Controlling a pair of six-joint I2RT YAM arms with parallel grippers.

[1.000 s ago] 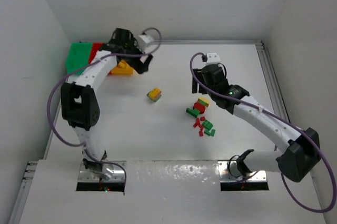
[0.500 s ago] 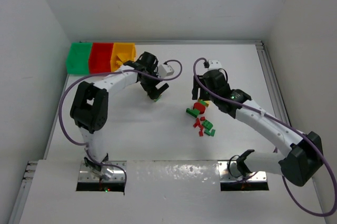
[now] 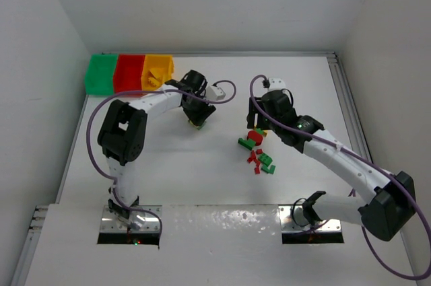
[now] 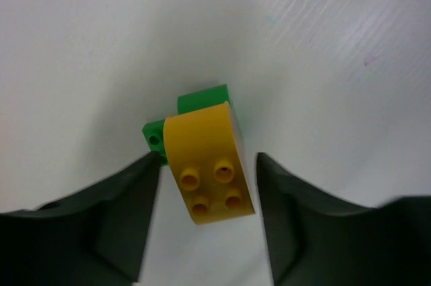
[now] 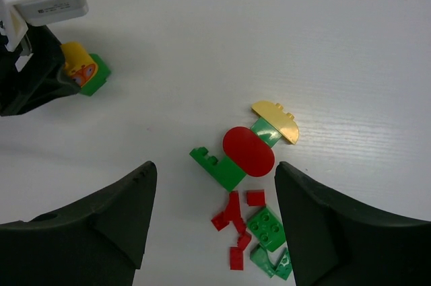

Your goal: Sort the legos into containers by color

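A yellow curved lego point(image 4: 209, 165) stuck on a green lego point(image 4: 202, 101) lies on the white table. My left gripper point(image 4: 207, 185) straddles it, open, with only thin slivers of table between fingers and brick. The same pair point(image 5: 84, 70) shows beside the left gripper point(image 3: 197, 119) in the right wrist view. My right gripper point(image 5: 212, 188) hangs open above a pile: a red oval lego point(image 5: 249, 151), a yellow half-round point(image 5: 276, 121), a green stepped brick point(image 5: 215, 168), a green square brick point(image 5: 269, 225) and small red bits point(image 5: 232, 215). The containers, green point(image 3: 101, 74), red point(image 3: 128, 73) and yellow point(image 3: 158, 69), sit back left.
White walls close in the table on the left, back and right. A metal rail point(image 3: 347, 104) runs along the right edge. The left arm's purple cable point(image 3: 225, 91) loops over the table between the two arms.
The left arm swung from the containers to the yellow-and-green lego and its jaws narrowed around it. The right arm shifted slightly and stayed open over the pile.
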